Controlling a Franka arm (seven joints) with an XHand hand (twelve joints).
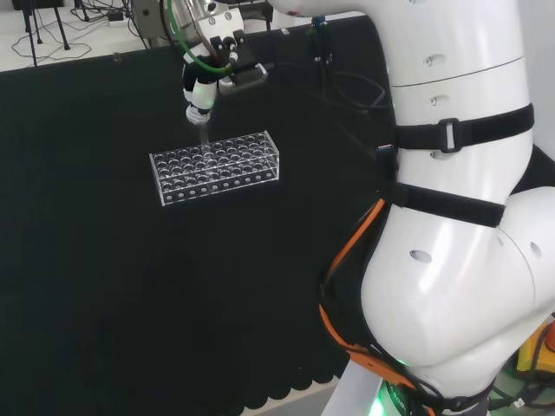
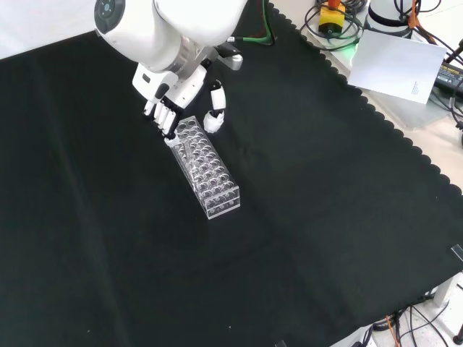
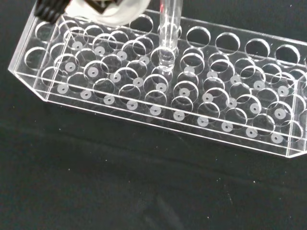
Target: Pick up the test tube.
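A clear test tube (image 3: 169, 29) stands upright in a hole in the clear plastic rack (image 3: 144, 108). In the head view the hand (image 1: 199, 94) is above the rack's (image 1: 216, 167) far left part, its fingers pointing down and pinching the top of the tube (image 1: 203, 133). In the front view the hand (image 2: 166, 113) is over the rack's (image 2: 210, 173) far end, with the thumb (image 2: 214, 117) to the right. The rack's other holes look empty.
Black cloth covers the bench around the rack. The arm's big white links (image 1: 460, 199) take up the head view's right. Cables (image 1: 347, 87) lie on the cloth behind the arm. A white sheet (image 2: 394, 63) and cables lie beyond the cloth's scalloped edge in the front view.
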